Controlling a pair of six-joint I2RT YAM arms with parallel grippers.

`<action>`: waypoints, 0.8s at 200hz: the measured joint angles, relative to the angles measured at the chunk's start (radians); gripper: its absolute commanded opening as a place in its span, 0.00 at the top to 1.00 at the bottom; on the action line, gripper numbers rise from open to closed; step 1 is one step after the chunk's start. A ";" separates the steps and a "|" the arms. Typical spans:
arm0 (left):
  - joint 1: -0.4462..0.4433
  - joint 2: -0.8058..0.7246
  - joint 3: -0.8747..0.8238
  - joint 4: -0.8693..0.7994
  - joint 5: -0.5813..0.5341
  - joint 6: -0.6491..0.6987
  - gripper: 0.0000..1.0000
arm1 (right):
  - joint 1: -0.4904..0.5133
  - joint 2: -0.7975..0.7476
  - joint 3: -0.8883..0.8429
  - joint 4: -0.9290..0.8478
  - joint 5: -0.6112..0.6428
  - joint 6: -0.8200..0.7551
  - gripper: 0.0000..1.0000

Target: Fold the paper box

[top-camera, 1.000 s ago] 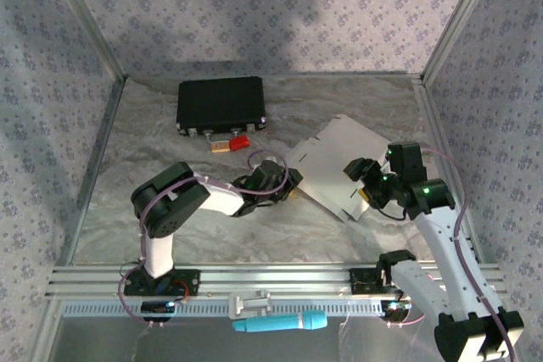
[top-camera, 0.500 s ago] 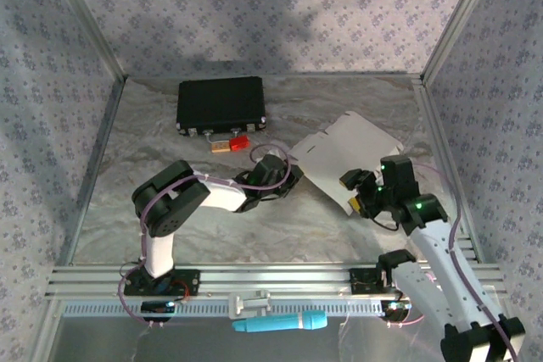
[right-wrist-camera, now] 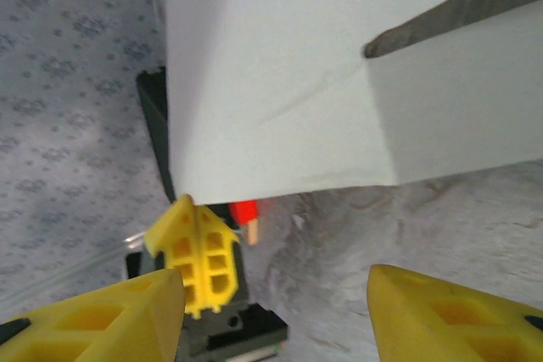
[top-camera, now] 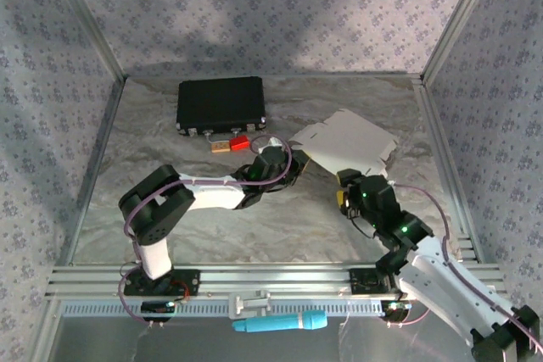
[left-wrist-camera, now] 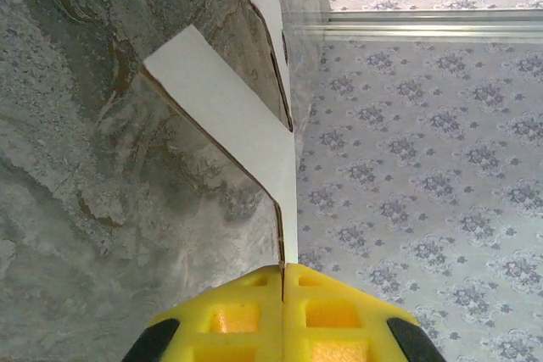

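From above, I see the paper box (top-camera: 348,146) sitting right of centre on the worktop (top-camera: 170,158). My left wrist camera shows the left gripper (left-wrist-camera: 282,281) pinched tight on its edge. My right wrist camera shows the right gripper (right-wrist-camera: 276,294) gaping, empty, just short of it.

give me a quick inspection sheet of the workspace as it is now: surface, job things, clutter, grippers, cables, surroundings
surface: grey marbled table surface, wrinkled-looking
job's things: paper box, a white cardboard sheet with flaps, right of centre, unfolded
clutter: black case back left, with a red item and a tan item in front of it; teal tool on the near rail
grippers: left gripper shut on the paper box's edge; right gripper open just short of the sheet, holding nothing
cables: purple cables loop along both arms
surroundings: patterned walls, metal frame
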 measured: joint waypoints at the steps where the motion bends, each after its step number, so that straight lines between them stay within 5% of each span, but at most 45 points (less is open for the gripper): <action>1: 0.000 0.000 0.000 0.000 -0.001 0.000 1.00 | 0.002 0.005 0.000 0.005 0.004 0.003 0.40; 70: -0.012 -0.002 0.017 -0.008 -0.011 -0.016 1.00 | 0.012 0.159 0.000 0.152 0.106 0.087 0.47; 160: -0.027 -0.007 0.026 -0.020 -0.011 -0.018 1.00 | -0.090 0.305 0.055 0.237 0.079 0.033 0.65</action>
